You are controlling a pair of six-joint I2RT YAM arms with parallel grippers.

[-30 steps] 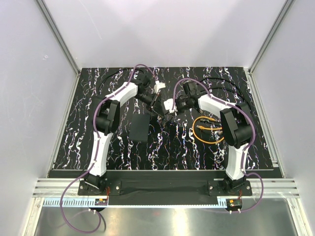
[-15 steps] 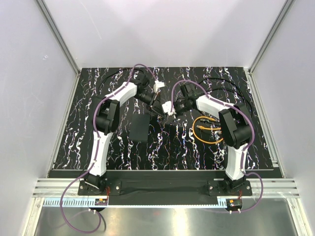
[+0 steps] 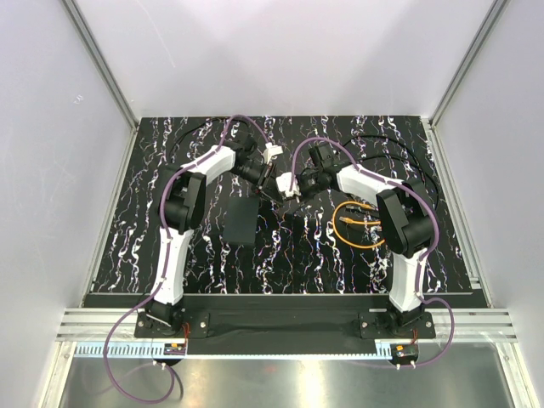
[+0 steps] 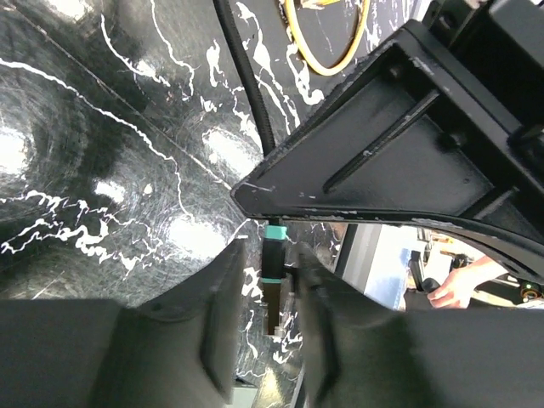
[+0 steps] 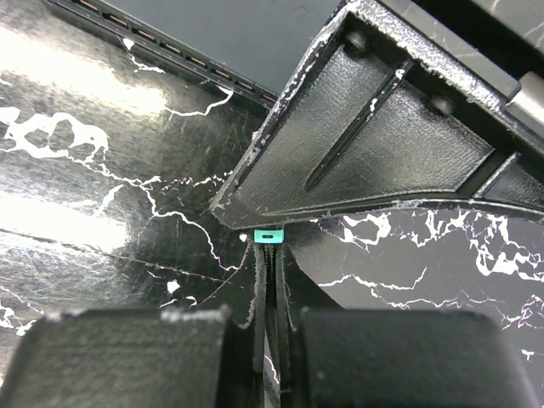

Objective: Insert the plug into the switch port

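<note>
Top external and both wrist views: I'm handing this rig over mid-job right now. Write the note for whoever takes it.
The left hand: fingers straddle a teal-tipped connector; grip unclear.
The right hand: shut on what looks like the same connector, tip to tip with the left hand, just beyond the switch.
The switch lies flat mid-table; the port row in the right wrist view holds no cable.
The orange cable lies coiled on the table under the right arm, ungripped; its plug is too small to pick out.
Done: nothing inserted.
To do: seat the teal-tipped connector in a switch port.
</note>
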